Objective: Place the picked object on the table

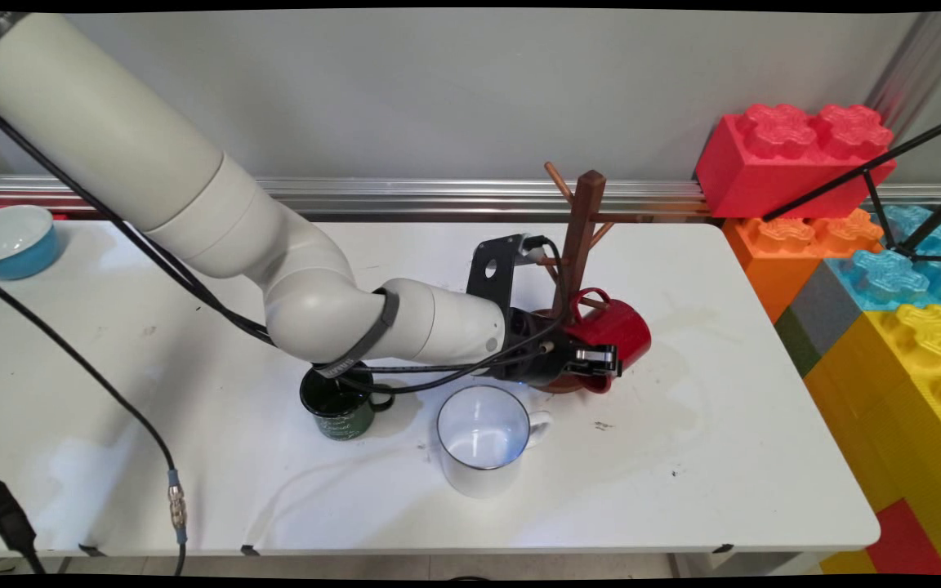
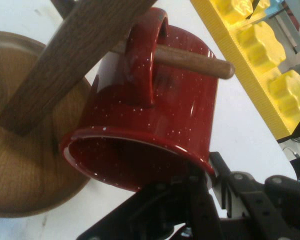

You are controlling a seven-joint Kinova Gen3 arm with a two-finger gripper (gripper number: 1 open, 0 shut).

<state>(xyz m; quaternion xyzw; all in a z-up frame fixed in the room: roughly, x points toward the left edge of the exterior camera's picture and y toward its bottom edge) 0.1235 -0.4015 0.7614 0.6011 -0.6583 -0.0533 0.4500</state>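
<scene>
A red speckled mug point(image 1: 624, 329) point(image 2: 155, 120) hangs tilted with its handle threaded over a low peg point(image 2: 190, 60) of the wooden mug tree point(image 1: 581, 237) point(image 2: 65, 65). The mug's rim faces the hand, close to the tree's round base point(image 2: 25, 165). My gripper point(image 1: 601, 359) point(image 2: 210, 180) reaches in from the left and is shut on the mug's rim. One finger is inside the mug and the other is outside its wall.
A white mug point(image 1: 483, 441) and a dark green mug point(image 1: 340, 412) stand just in front of my forearm on the white table point(image 1: 152, 457). A blue bowl point(image 1: 13, 241) sits at the far left. Large toy bricks point(image 1: 793, 159) stack along the right edge.
</scene>
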